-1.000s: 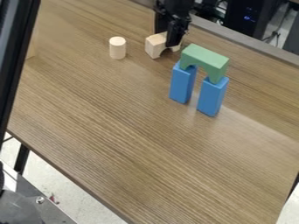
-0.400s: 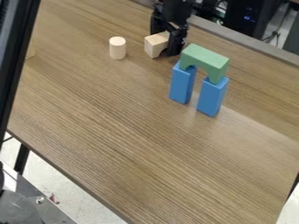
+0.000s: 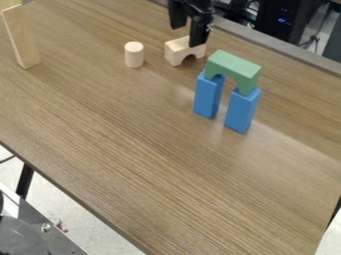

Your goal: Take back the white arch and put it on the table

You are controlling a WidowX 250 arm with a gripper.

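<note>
Gripper (image 3: 186, 36) raised from beside the white arch (image 3: 176, 51)

Since the earlier frames, the gripper had been lifted, while the arch had been left in nearly the same spot. A black bar had been cleared from the left edge, and a tall pale block (image 3: 22, 40) had been brought into view. The 2 fingers were held well apart, with nothing gripped between them. The arch was borne by the table (image 3: 133, 149), feet down, so the placing was judged done.

Nearest, 2 upright blue blocks (image 3: 208, 95) (image 3: 241, 112) were bridged by a green arch (image 3: 233, 66); it could be toppled if the gripper were swung sideways while low. Beyond it, the white arch could be nudged or tipped if it was still brushed by the lower finger, which was overlapped with it in the view; contact could not be told. The pale cylinder (image 3: 134, 56) just beside could be knocked over by a low sweep the other way.

Past the table's near edge, a grey metal part (image 3: 33, 219) and pale floor (image 3: 70, 214) were seen at the lower left. The tabletop was marked by brown wood grain and a soft glare. At the far side, a dark case (image 3: 279, 22) was dotted with blue lights, and cables were strung nearby.
</note>
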